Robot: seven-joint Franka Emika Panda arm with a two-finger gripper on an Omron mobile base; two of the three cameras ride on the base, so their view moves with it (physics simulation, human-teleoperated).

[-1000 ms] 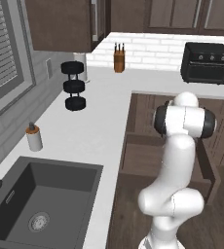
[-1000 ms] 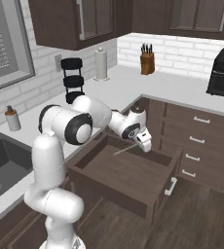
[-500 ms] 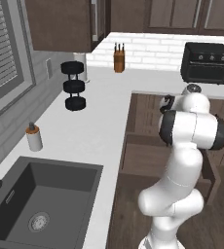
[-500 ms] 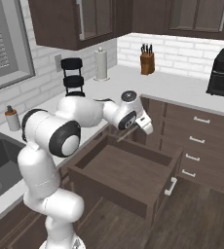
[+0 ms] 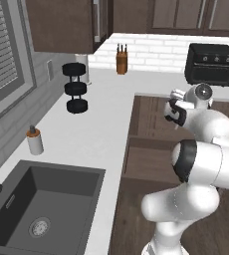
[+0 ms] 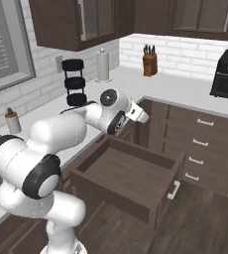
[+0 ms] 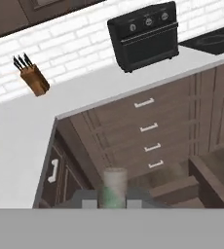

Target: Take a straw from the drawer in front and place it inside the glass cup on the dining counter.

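In the hand view a pale stick, the straw (image 7: 114,185), stands end-on between the two dark fingertips of my gripper (image 7: 113,200), which is shut on it. The hand hangs at counter height over the back of the open drawer (image 6: 128,173), a wide dark brown box pulled out below the counter corner (image 5: 149,160). From the right base view the gripper (image 6: 142,117) points to the right, toward the drawer stack. In the left base view the gripper (image 5: 173,110) sits just ahead of the arm's upper joint. The glass cup and the dining counter are out of view.
A knife block (image 7: 33,80) and a black toaster oven (image 7: 143,34) stand on the white back counter. A stack of closed drawers (image 7: 148,129) lies ahead of the hand. A black tiered stand (image 5: 75,87), a small bottle (image 5: 34,142) and the dark sink (image 5: 42,209) are at the left.
The hand has risen out of the drawer with the straw and swung up to counter height, turning toward the right. The base and the drawer have not moved.
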